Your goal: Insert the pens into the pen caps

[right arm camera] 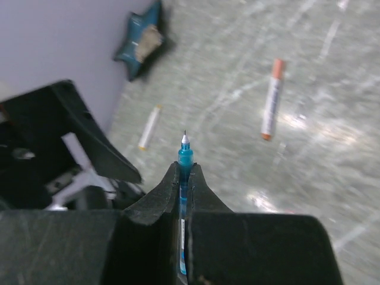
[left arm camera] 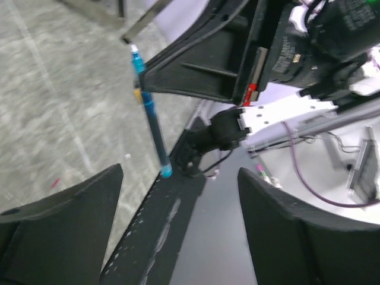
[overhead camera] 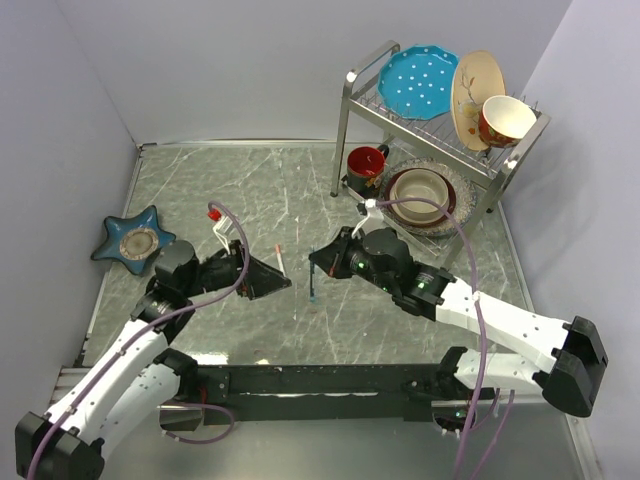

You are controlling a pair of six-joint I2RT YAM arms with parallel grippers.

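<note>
Though slim, teal pen (right arm camera: 184, 157), white-tipped.

- Overhead, the light is cool, even and bright; only faint, soft shadows fall on the bench (overhead camera: 250, 190).
- The marbled bench top gives pale glare along its near edge, and the walls (overhead camera: 60, 120) lean outward toward the corners, a wide-lens bend.
- Left wrist camera: soft in places; the teal pen (left arm camera: 151, 119) is fairly sharp, but the fingers of the left end effector (left arm camera: 178, 178) are dark, unfocused shapes.
- Right wrist camera: the right end effector (right arm camera: 184, 171) and the pen tip are crisp; the bench behind is hazy, with bright glare patches and a blurred white pen (right arm camera: 270, 100).
</note>
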